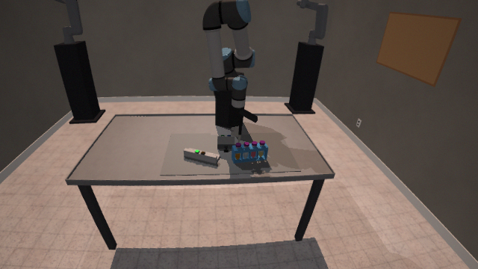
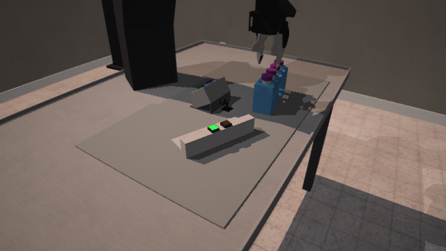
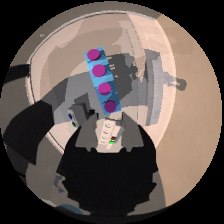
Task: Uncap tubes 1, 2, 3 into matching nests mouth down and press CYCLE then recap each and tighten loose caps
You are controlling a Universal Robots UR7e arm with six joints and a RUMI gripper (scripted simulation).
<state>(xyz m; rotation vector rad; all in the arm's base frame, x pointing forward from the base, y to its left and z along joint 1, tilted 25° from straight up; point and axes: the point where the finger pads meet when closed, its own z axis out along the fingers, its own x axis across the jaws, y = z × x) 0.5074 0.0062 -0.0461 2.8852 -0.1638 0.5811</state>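
The blue decapping station (image 1: pixel 249 159) (image 2: pixel 263 99) holds four tubes with magenta caps. Tube 4's cap (image 1: pixel 238 144) (image 2: pixel 267 77) (image 3: pixel 110 106) is at the end nearest the cap tray. The caps of tube 3 (image 1: pixel 246 143) (image 3: pixel 104 88), tube 2 (image 1: pixel 254 143) (image 3: pixel 98 70) and tube 1 (image 1: pixel 262 143) (image 3: pixel 93 54) also sit on their tubes. My gripper (image 2: pixel 269 63) (image 3: pixel 110 112) is open and empty, just above and beside the cap row near tube 4. The cap tray (image 1: pixel 202 156) (image 2: pixel 223 140) shows its green lamp (image 1: pixel 197 151) (image 2: pixel 213 127) lit and its amber lamp (image 2: pixel 226 123) dark. Cap seating heights are hard to tell.
The grey key housing (image 1: pixel 225 141) (image 2: pixel 219 93) (image 3: pixel 79 111) stands between the decapping station and the arm's base, with the blue CYCLE key (image 2: pixel 208 82) (image 3: pixel 70 116) and green READY key (image 2: pixel 200 86) (image 3: pixel 74 124) on its slope. The table's front edge lies beyond the stations.
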